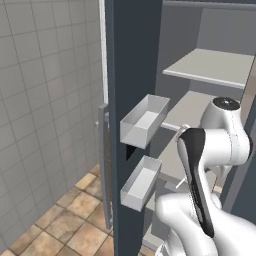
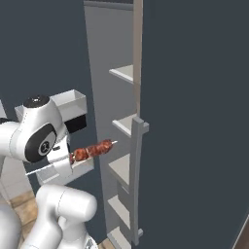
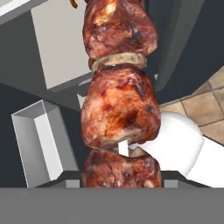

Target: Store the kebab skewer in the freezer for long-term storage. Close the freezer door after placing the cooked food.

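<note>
Left of the open freezer (image 2: 121, 170), beside the freezer door (image 1: 132, 75) bins, the kebab skewer (image 2: 93, 150) was held level, claw (image 2: 68, 160) clamped on a chunk of its meat. Judged light, stiff, greasy; chunks could be slid or crushed, so the bare stick was the favoured hold.

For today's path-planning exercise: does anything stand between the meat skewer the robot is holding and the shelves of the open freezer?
Nothing visible does. The gripper holds the reddish-brown kebab skewer pointing into the open compartment of the slate-blue freezer. Its tip is apart from the pale grey shelves, with open space between. The slate-blue freezer door with grey bins stands swung aside.
</note>
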